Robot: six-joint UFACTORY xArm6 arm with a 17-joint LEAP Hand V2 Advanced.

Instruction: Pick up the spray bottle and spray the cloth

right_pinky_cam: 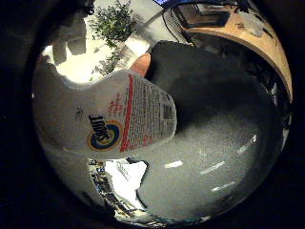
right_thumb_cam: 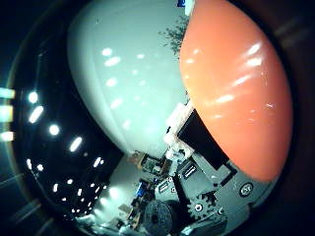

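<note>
The bottle, white with a printed label, fills much of the little-finger view, so it lies close against the palm of the robot hand. Beyond it spreads a dark grey bench, and a white cloth lies on that bench just past the bottle's lower end. In the thumb view the bottle's pale body and its orange top press near the palm, with white, black and geared parts of the hand beside the orange top. Whether the fingers curl round the bottle cannot be told.
</note>
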